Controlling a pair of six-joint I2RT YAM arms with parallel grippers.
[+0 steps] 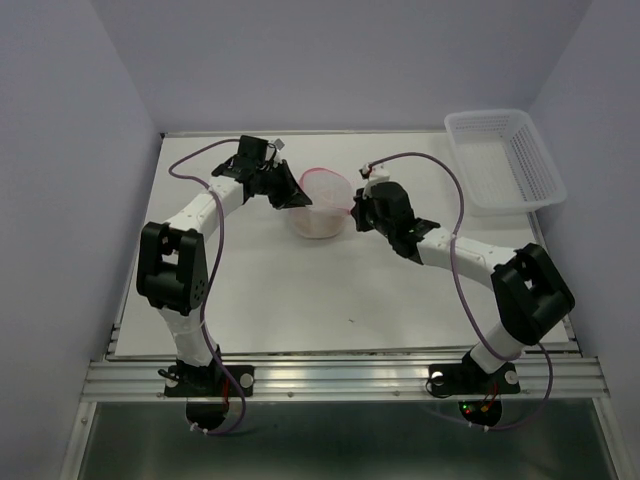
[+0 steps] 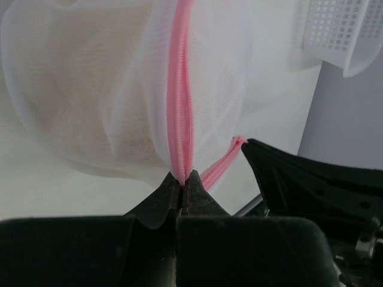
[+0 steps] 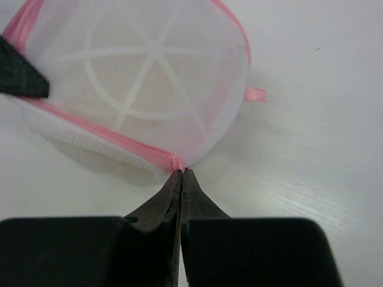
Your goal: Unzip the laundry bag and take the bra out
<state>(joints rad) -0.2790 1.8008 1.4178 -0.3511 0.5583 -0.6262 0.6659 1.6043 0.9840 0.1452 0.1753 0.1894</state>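
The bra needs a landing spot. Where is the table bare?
Bare: the broad near stretch of table between both arms, this side of the laundry bag. Crowded: where left gripper and right gripper pinch it; the basket fills the far right corner.

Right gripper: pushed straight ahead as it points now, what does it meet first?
The laundry bag: the right gripper is shut at its pink zipper rim, with the mesh dome directly ahead.

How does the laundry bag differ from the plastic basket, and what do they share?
The laundry bag is round, pink-rimmed mesh. The basket is a rectangular, all-white lattice. The laundry bag lies in the middle, pinched by the left gripper and right gripper. The basket stands apart, untouched, at the far right. Both are white and see-through.
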